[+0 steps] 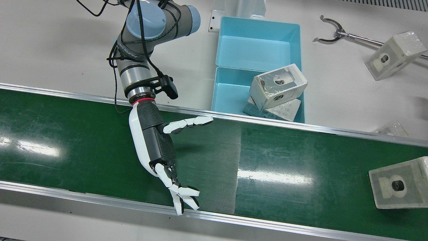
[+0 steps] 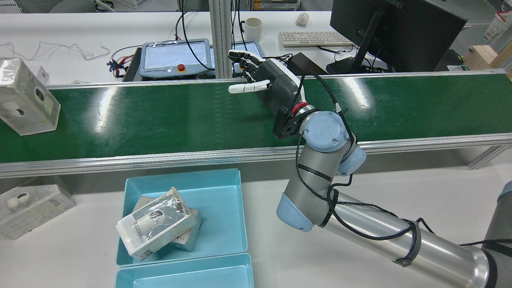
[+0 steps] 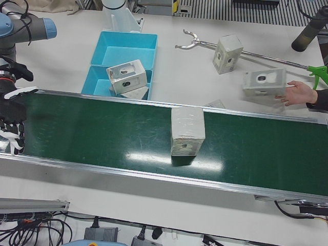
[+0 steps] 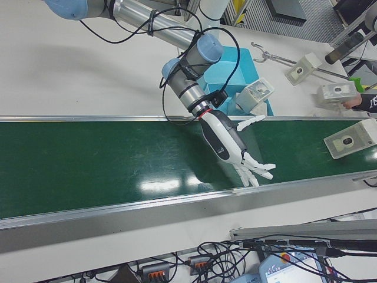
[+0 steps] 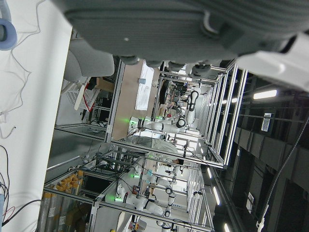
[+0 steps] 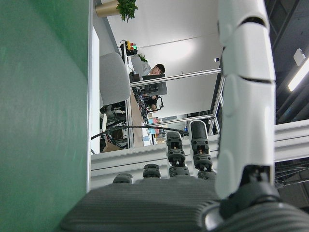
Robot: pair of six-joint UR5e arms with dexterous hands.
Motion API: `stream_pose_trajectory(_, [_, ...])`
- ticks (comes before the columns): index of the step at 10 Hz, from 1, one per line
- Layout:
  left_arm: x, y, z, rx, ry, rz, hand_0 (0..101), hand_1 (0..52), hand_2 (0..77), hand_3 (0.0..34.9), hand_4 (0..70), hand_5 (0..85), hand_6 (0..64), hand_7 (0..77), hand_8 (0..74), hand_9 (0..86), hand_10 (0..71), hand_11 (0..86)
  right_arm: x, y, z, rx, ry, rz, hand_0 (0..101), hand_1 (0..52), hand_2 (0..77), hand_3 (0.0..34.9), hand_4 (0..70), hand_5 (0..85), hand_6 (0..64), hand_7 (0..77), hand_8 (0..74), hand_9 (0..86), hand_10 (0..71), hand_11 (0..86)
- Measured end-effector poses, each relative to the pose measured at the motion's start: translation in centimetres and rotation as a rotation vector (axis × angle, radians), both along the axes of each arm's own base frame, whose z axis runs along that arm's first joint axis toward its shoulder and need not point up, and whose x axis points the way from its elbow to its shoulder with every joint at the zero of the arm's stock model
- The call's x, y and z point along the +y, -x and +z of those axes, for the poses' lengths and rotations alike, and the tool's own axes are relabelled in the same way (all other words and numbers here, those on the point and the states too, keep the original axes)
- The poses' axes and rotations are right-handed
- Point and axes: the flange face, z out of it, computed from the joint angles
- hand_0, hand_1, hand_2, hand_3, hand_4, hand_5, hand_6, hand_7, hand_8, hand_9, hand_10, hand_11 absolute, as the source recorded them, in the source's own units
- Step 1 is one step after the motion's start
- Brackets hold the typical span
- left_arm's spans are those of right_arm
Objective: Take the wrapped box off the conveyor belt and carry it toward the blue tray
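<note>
The wrapped box (image 1: 398,185) stands on the green conveyor belt (image 1: 83,144), far to the view's right of my right hand; it also shows in the rear view (image 2: 26,98), left-front view (image 3: 187,130) and right-front view (image 4: 352,138). My right hand (image 1: 157,147) hovers over the belt, open and empty, fingers spread (image 2: 272,88) (image 4: 227,138). The blue tray (image 1: 230,93) sits behind the belt and holds two wrapped boxes (image 1: 277,85). The left hand view shows only part of my left hand's palm (image 5: 159,24), facing up into the room.
A second blue tray (image 1: 254,50) adjoins the first. A wrapped box (image 1: 394,55) and a grabber tool (image 1: 334,31) lie on the white table. A person's hand holds another box (image 3: 264,84). One more box (image 2: 32,206) lies beside the belt.
</note>
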Motion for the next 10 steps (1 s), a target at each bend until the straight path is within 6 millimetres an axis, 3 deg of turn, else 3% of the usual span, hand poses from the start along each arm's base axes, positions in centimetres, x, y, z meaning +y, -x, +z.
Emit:
stream_pose_trajectory(2, [0.00,0.00,0.00,0.000,0.000,0.000,0,0.0,0.5,0.0,0.0,1.1,0.5,0.5,0.5,0.0,0.5,0.5,0.06,0.01,-0.42,0.000,-0.007,-0.005,48,15.3,10.4,4.7,9.3,25.6,4.9,7.1,1.1,3.8,0.0,1.1])
stream_pose_trajectory(4, [0.00,0.00,0.00,0.000,0.000,0.000,0,0.0,1.1,0.0,0.0,1.1,0.5,0.5,0.5,0.0,0.5,0.5,0.09,-0.03,-0.89,0.011,-0.019,-0.019,53,23.5,22.9,4.0,13.1,27.3,4.9,8.2,1.1,3.8,0.0,1.1])
stream_pose_trajectory(6, [0.00,0.00,0.00,0.000,0.000,0.000,0,0.0,0.5,0.0,0.0,1.1,0.5,0.5,0.5,0.0,0.5,0.5,-0.03,-0.08,-0.71,0.024,-0.022,-0.026,53,22.4,21.8,3.8,14.7,27.3,6.5,8.2,1.1,3.8,0.0,1.1])
stream_pose_trajectory(7, [0.00,0.00,0.00,0.000,0.000,0.000,0,0.0,0.5,0.0,0.0,1.1,0.5,0.5,0.5,0.0,0.5,0.5,-0.07,-0.13,-0.55,0.027,-0.021,-0.026,49,15.8,15.3,2.8,14.2,27.3,6.0,8.2,1.1,3.8,0.0,1.1])
stream_pose_trajectory(9, [0.00,0.00,0.00,0.000,0.000,0.000,0,0.0,0.5,0.0,0.0,1.1,0.5,0.5,0.5,0.5,0.5,0.5,-0.28,-0.45,-0.26,0.029,-0.020,-0.021,49,15.8,15.3,2.8,14.2,27.3,6.0,8.2,1.1,3.8,0.0,1.1])
stream_pose_trajectory(10, [0.00,0.00,0.00,0.000,0.000,0.000,0,0.0,0.5,0.0,0.0,1.1,0.5,0.5,0.5,0.5,0.5,0.5,-0.42,-0.60,-0.22,0.025,-0.022,-0.018,50,18.5,17.5,3.1,14.2,27.3,6.0,8.2,1.1,3.8,0.0,1.1])
